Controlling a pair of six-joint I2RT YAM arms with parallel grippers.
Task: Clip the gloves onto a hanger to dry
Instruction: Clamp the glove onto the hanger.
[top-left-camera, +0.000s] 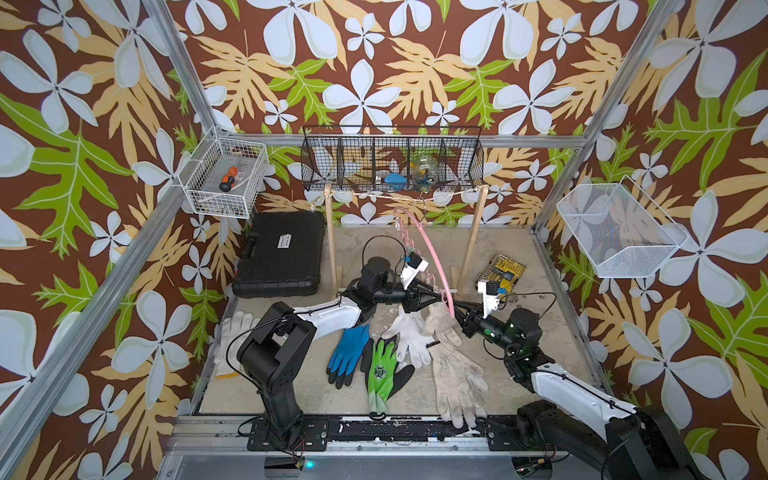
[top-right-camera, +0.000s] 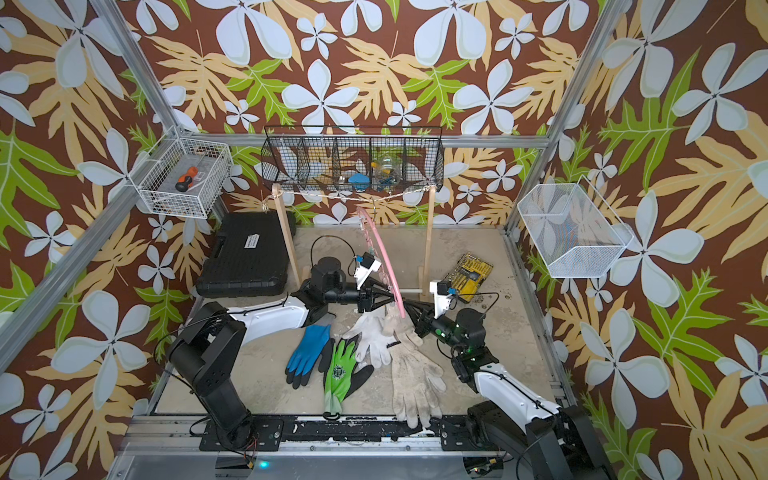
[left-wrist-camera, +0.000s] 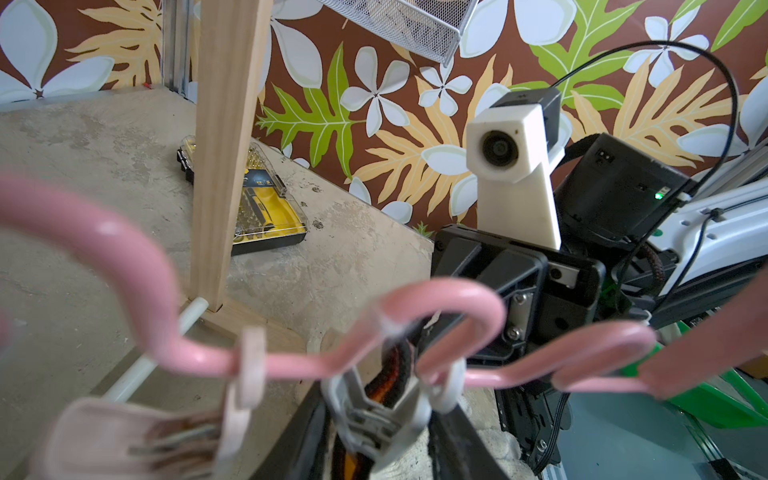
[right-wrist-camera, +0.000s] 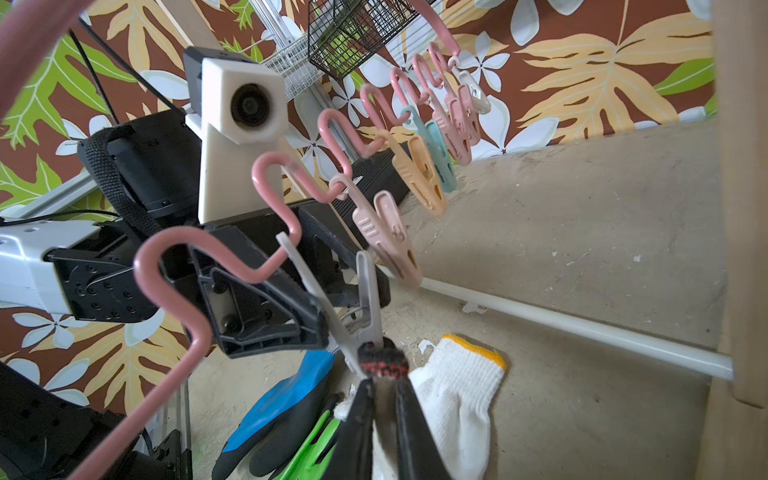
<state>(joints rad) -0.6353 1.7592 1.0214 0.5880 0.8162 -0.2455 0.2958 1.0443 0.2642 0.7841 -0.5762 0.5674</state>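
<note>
Currently the pink hanger (left-wrist-camera: 440, 293) is hanging from the string of a wooden rack (top-left-camera: 473, 232), and its near end is reaching down between the two arms. At that end the left claw (left-wrist-camera: 376, 415) is sitting with its jaws on either side of a grey clip (right-wrist-camera: 370, 299). Whether they are pressing the clip's handles I cannot tell. The clip's mouth is biting the black-and-red cuff rim of a beige glove (top-left-camera: 441, 326). The right claw (right-wrist-camera: 383, 388) is pinching that same cuff just below the clip, closed on the fabric. The rest of the glove is drooping under the hanger's end. The blue glove (top-left-camera: 347, 353), the green glove (top-left-camera: 382, 370) and the pale gloves (top-left-camera: 409, 336) are lying on the counter (right-wrist-camera: 582, 232) below the hanger.

The bite is looking shallow, taking only the thick rolled rim. If the right claw lets go while the clip is sitting on that bulge, the cuff is likely to slip out and the glove to drop among the others. The hanger is also swinging free on the string, so a jaw catching a clip handle while backing away could reopen the clip. It could also drag the hanger sideways along the string.
</note>
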